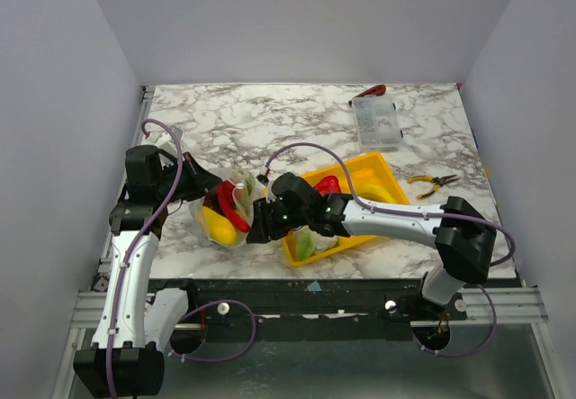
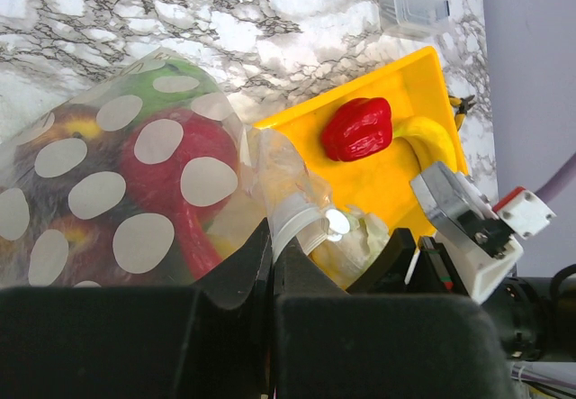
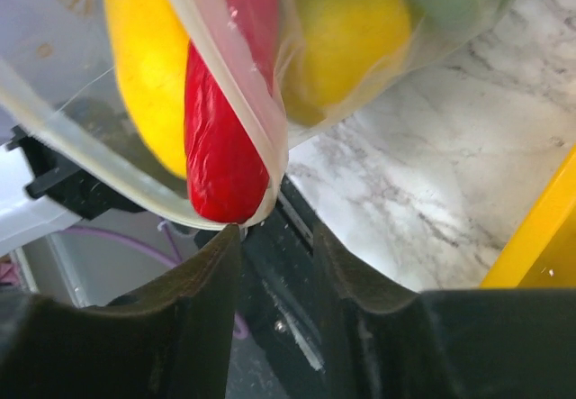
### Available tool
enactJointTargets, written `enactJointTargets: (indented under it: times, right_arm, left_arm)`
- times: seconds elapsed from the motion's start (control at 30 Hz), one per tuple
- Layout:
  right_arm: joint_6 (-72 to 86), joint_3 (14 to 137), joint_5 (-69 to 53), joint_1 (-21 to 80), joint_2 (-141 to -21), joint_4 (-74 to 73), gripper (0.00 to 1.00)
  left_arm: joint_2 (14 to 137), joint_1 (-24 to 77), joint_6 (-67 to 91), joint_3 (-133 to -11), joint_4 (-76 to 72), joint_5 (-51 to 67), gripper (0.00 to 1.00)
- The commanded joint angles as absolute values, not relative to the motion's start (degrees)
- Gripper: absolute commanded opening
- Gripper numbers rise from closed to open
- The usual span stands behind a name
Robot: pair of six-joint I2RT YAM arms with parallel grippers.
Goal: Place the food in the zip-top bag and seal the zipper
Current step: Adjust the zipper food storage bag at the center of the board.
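The zip-top bag [image 1: 225, 212] is held upright at the table's front left, with red, yellow and green food inside it [image 2: 171, 169]. My left gripper [image 2: 273, 241] is shut on the bag's mouth edge, at the zipper strip [image 2: 292, 217]. My right gripper [image 3: 274, 232] is open at the bag's mouth with nothing between its fingers; the bag's rim [image 3: 261, 129] and a red piece [image 3: 220, 147] sit just above its left fingertip. In the top view this right gripper [image 1: 259, 222] touches the bag's right side. A red pepper [image 2: 358, 129] and a yellow banana [image 2: 425, 133] lie in the yellow tray.
The yellow tray [image 1: 389, 167] stands right of the bag, with a green piece [image 1: 306, 244] at its front end. A clear compartment box [image 1: 374, 122] and red-handled tool sit at the back right. Yellow-handled pliers [image 1: 434, 183] lie right of the tray.
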State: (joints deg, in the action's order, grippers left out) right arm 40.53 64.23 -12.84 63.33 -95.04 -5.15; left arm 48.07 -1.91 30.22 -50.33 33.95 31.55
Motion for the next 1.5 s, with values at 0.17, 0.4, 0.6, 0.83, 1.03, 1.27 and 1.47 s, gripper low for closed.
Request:
enactJointTargets:
  times: [0.17, 0.4, 0.6, 0.83, 1.03, 1.27, 1.47]
  right_arm:
    - [43.0, 69.2, -6.2, 63.7, -97.8, -3.3, 0.41]
    - [46.9, 63.9, -8.5, 63.7, -94.9, 1.9, 0.42]
    - [46.3, 67.5, -9.3, 63.8, -99.4, 2.7, 0.22]
    - [45.7, 83.9, -9.0, 63.7, -96.0, -16.8, 0.0]
    - [44.9, 90.9, -13.4, 62.7, -99.1, -22.7, 0.0]
    - [40.4, 88.0, -13.5, 58.7, -105.6, -16.2, 0.0]
    - [36.6, 97.0, -11.0, 58.7, -101.7, -24.1, 0.0]
  left_arm:
    - [47.0, -2.2, 30.4, -50.4, 34.7, 30.3, 0.0]
    - [46.7, -2.2, 30.0, -50.7, 35.2, 29.8, 0.0]
    - [46.8, -2.1, 30.6, -50.9, 35.3, 29.1, 0.0]
    - [44.9, -2.1, 26.3, -59.9, 47.2, 9.8, 0.0]
    - [41.9, -2.2, 30.2, -60.5, 51.6, 9.1, 0.0]
    - [48.1, -2.4, 31.0, -52.0, 49.7, 12.7, 0.0]
    - [42.8, -2.4, 31.9, -65.7, 55.0, 14.4, 0.0]
